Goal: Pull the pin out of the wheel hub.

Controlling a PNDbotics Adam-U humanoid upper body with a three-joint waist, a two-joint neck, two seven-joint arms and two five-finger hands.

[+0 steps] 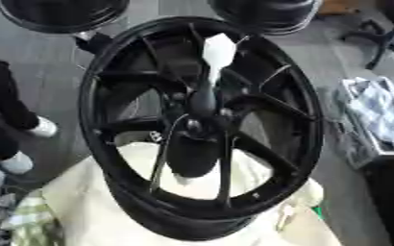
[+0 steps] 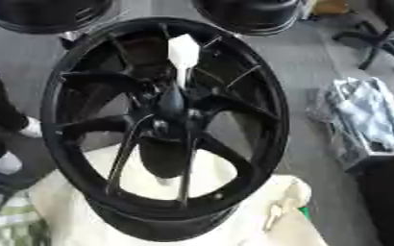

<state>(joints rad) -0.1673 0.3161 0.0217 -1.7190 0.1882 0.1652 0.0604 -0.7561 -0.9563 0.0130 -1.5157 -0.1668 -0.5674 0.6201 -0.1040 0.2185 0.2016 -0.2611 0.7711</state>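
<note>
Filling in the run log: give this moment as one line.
black spoked wheel hub: on cream cloth | white-headed pin: standing in hub centre, not out | hands: none in view

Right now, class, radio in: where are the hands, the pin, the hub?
Neither hand in view. White-headed pin standing in the hub of the black wheel, not yet out. Nothing across the pin.

Soft even light, overall blur, perhaps motion-smeared.
</note>
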